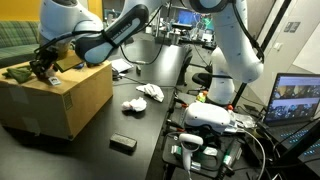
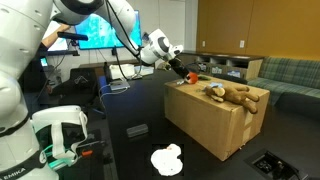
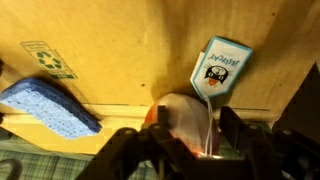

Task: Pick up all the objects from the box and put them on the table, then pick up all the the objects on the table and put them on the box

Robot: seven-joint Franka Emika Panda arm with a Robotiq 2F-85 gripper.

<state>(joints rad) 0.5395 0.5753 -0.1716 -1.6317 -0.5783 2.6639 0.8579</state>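
The gripper [image 3: 190, 130] is down on top of the box [image 1: 70, 105]. Its jaws stand part-way in on either side of the red-and-white toy [image 3: 183, 112], and I cannot tell whether they press it. A paper tag [image 3: 222, 68] rises from that toy, pointing away from the gripper in the wrist view. Near the toy on the cardboard lies the blue block [image 3: 50, 105], flat and clear of the jaws. Its long axis runs diagonally from upper left to lower right in that view. Also on the box are the green toy [image 1: 15, 72], near one edge, and the brown toy [image 2: 235, 95], sprawled along the top at the end nearer the sofa [image 2: 295, 75]. On the tabletop [image 1: 135, 120], apart from the box, lie the white toy [image 1: 150, 93] and the black slab [image 1: 123, 142], which lies flat.
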